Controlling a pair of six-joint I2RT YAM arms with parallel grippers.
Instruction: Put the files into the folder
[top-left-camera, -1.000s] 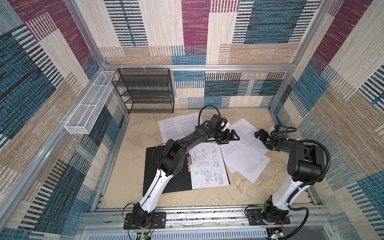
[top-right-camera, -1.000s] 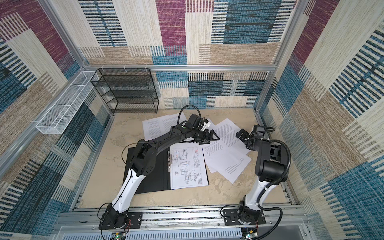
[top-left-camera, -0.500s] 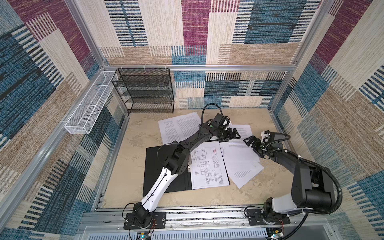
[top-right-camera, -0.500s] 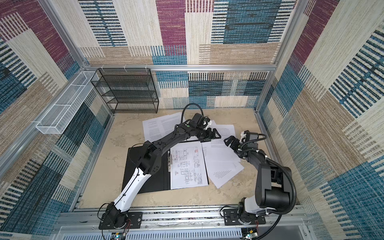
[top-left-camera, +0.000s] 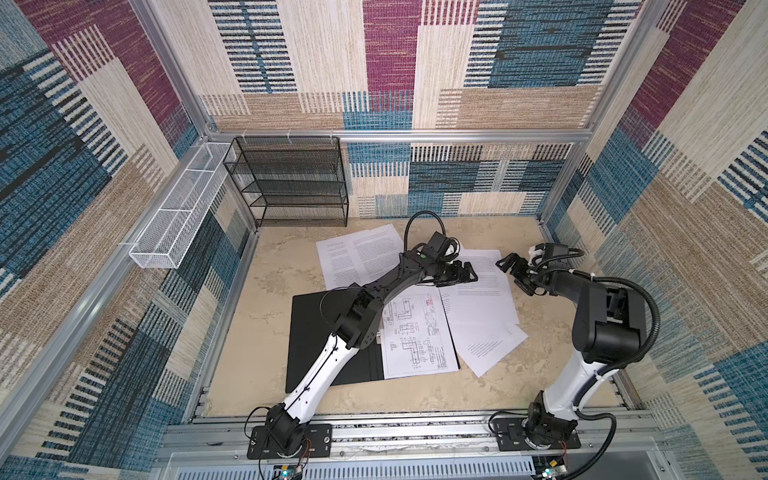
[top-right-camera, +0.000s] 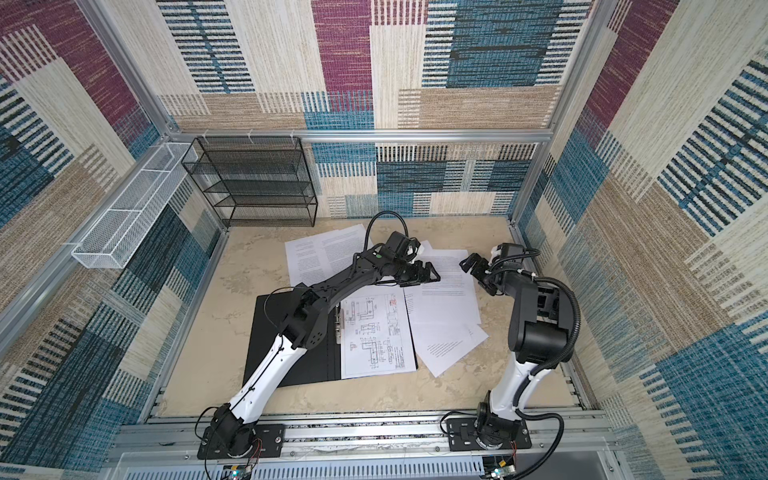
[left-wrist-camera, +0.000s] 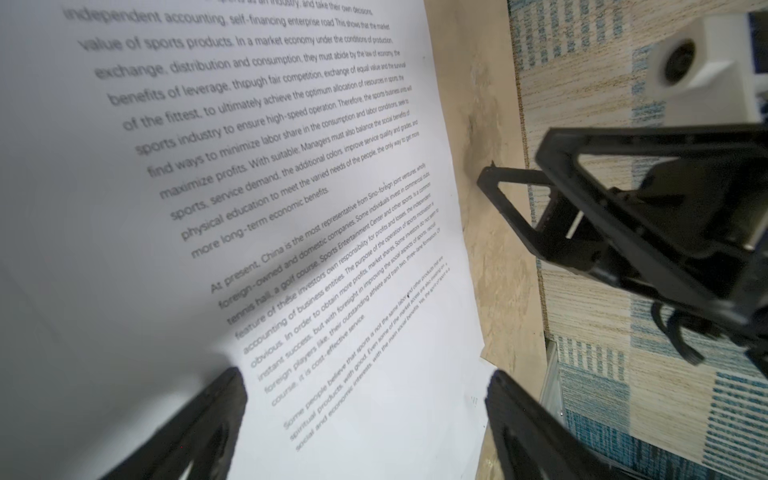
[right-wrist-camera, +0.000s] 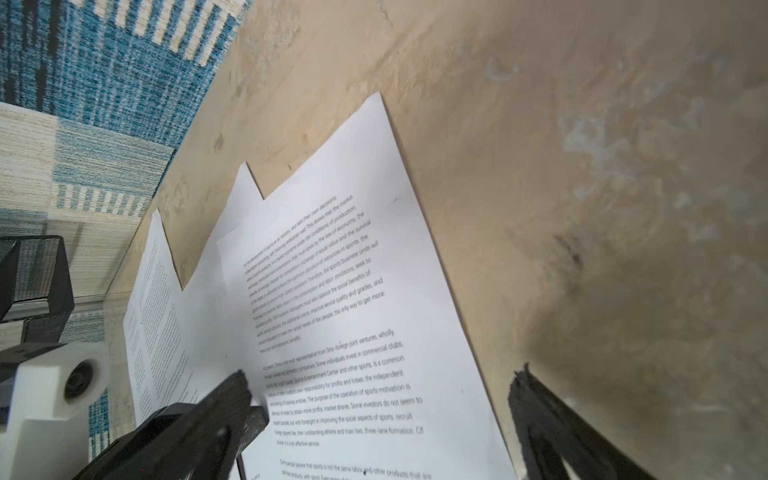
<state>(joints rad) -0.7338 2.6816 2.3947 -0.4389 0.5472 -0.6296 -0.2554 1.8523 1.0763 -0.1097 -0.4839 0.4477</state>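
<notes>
files (top-left-camera: 482, 299) | under l hand (top-left-camera: 466, 273) | r hand (top-left-camera: 513, 273) by edge | both spread

Lab test cell, aluminium frame (top-left-camera: 415, 135), patterned walls (top-left-camera: 390, 41)

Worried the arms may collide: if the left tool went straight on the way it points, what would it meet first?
Probably the printed sheet just ahead of the left tool; the right tool sits at the sheet's far edge, depth unclear.
</notes>
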